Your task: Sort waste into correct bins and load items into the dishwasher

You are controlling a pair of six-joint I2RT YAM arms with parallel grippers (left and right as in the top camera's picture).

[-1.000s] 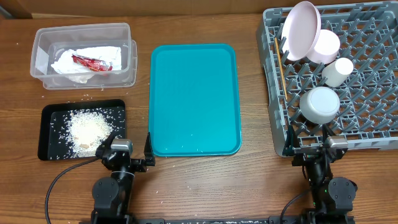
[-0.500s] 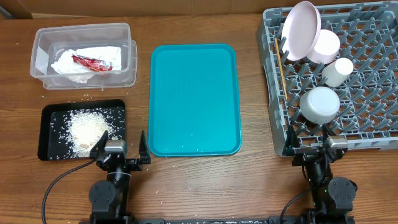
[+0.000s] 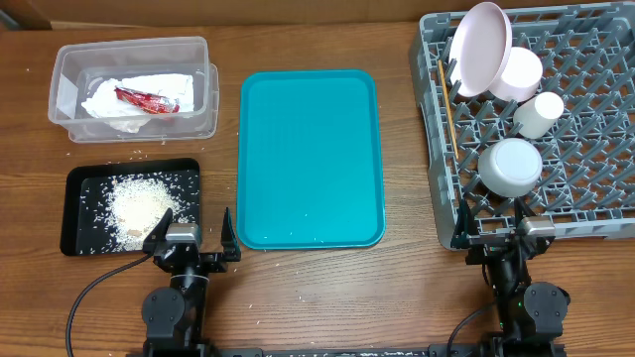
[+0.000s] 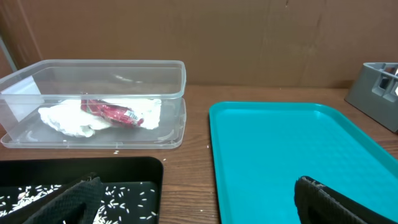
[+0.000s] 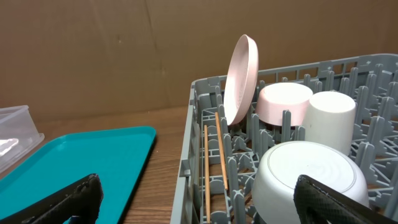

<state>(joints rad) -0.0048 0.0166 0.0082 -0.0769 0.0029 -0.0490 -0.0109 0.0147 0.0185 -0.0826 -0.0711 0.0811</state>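
Both arms sit at the near edge of the table. The left gripper [image 3: 192, 232] has its jaws spread wide and holds nothing; the right gripper [image 5: 196, 183] is equally wide and empty.

Just ahead and left of the left gripper lies the black tray [image 3: 74, 213]. Only the overhead view shows its heap of rice [image 3: 139, 203]; the left wrist view catches just a corner with scattered grains. The teal tray [image 3: 310, 159] lies ahead and right of this gripper. Farther ahead on the left stands the clear tub [image 4: 124, 65]. The wrist camera looks through its side wall at the crumpled napkin [image 4: 65, 118], with the red wrapper [image 4: 112, 113] lying on top.

The grey rack [image 3: 585, 149] starts directly in front of the right gripper. From above, the large plate [image 3: 481, 45] reads as a tilted disc. The right wrist view shows it standing on edge between the pegs at the far left of the rack, with the smaller pinkish bowl [image 5: 285, 99] just to its right. The cup [image 5: 333, 121] is right of that, and the round bowl [image 5: 311, 174] sits upside down nearest the gripper. The chopsticks [image 5: 217, 162] show as two separate sticks lying along the rack's left side; overhead they merge into one thin line.
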